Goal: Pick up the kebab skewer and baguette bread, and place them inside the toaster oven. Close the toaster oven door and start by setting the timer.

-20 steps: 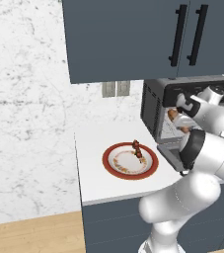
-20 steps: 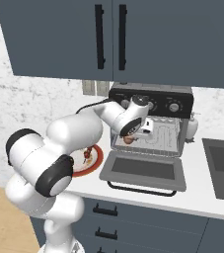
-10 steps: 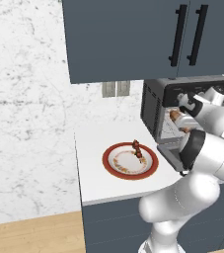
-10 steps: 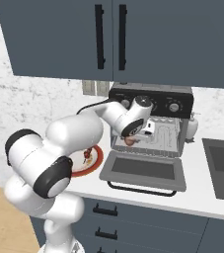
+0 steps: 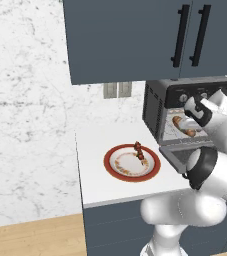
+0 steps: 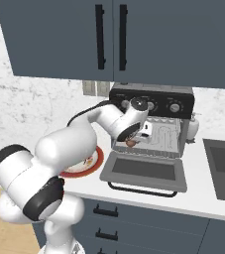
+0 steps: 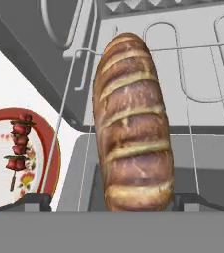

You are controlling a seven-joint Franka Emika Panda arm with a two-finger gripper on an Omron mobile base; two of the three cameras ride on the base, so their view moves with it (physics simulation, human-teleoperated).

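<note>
The toaster oven (image 6: 151,119) is standing on the counter (image 5: 100,145) with the toaster oven door (image 6: 144,171) lying fully open and flat in front of the cavity. The gripper (image 7: 112,200) is reaching into the oven mouth, with the arm crossing over the lowered door. In the hand view, the two fingertips (image 7: 32,201) are standing wide apart, one on each side of the baguette bread (image 7: 132,123), with a clear gap between the left tip and the crust, and the right tip right up against it; the jaws are not gripping the loaf. The baguette bread is lying lengthwise on the wire rack (image 7: 207,118) inside the oven, and it appears to be resting there on its own, although the contact underneath is hidden. The kebab skewer (image 5: 139,150) is lying on the red-rimmed plate (image 5: 116,172), near the plate's right edge. The plate is sitting on the counter just left of the oven.
</note>
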